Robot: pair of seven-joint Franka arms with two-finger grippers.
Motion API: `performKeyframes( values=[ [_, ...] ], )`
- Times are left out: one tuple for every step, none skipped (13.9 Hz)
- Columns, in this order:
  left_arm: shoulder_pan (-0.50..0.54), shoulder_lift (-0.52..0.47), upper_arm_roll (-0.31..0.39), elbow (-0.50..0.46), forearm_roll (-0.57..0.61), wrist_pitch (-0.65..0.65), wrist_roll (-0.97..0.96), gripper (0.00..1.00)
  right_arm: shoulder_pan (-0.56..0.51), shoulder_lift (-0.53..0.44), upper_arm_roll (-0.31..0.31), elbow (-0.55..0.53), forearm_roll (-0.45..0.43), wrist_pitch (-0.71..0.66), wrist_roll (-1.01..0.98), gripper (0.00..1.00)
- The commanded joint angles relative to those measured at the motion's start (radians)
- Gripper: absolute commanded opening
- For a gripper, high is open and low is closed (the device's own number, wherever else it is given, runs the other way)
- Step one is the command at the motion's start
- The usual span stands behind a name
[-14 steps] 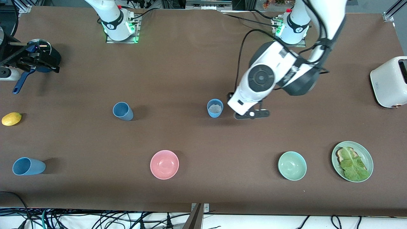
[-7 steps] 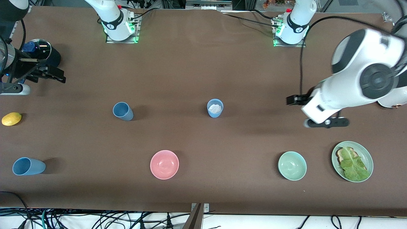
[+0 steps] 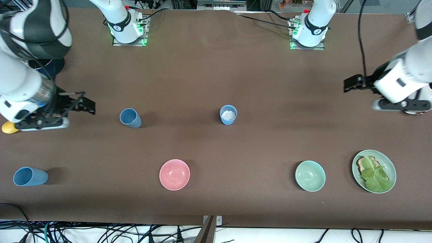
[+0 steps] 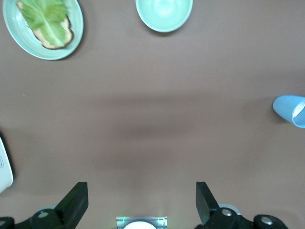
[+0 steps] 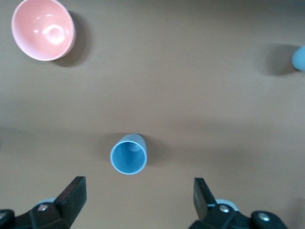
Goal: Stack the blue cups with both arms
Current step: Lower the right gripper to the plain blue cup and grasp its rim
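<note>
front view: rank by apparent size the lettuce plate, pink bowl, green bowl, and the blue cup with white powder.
1. lettuce plate, clearly largest
2. pink bowl and green bowl: about alike, not ranking them
3. blue cup with white powder, smallest

All four stand on the table, so the order should hold.

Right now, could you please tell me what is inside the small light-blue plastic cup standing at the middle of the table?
The light-blue plastic cup holds a white powdery heap; the heap covers the cup's bottom.
</note>
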Motion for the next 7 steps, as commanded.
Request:
performKeyframes(
  values=[
    [-0.078,-0.164,0.126,-0.217,-0.051,0.159,0.052,1.00,0.012,0.039,-0.010,0.017,-0.016,0.017,0.002,1.00],
    [-0.091,-0.187,0.128,-0.247,-0.045,0.168,0.051,1.00,0.012,0.067,-0.010,0.020,-0.014,0.023,0.005,1.00],
    [-0.114,-0.191,0.128,-0.253,-0.035,0.167,0.048,1.00,0.010,0.093,-0.010,0.018,-0.013,0.044,0.005,1.00],
    [-0.126,-0.187,0.129,-0.256,-0.010,0.167,0.048,1.00,0.007,0.119,-0.012,0.018,-0.010,0.063,-0.009,1.00],
    [-0.128,-0.178,0.129,-0.258,0.004,0.167,0.048,1.00,0.016,0.134,-0.015,0.012,-0.008,0.092,-0.012,1.00],
    [-0.120,-0.169,0.128,-0.249,0.004,0.162,0.048,1.00,0.021,0.136,-0.021,-0.018,-0.014,0.136,0.002,1.00],
    [-0.111,-0.155,0.128,-0.239,0.004,0.156,0.049,1.00,0.018,0.136,-0.021,-0.082,-0.014,0.179,-0.001,1.00]
  ],
)
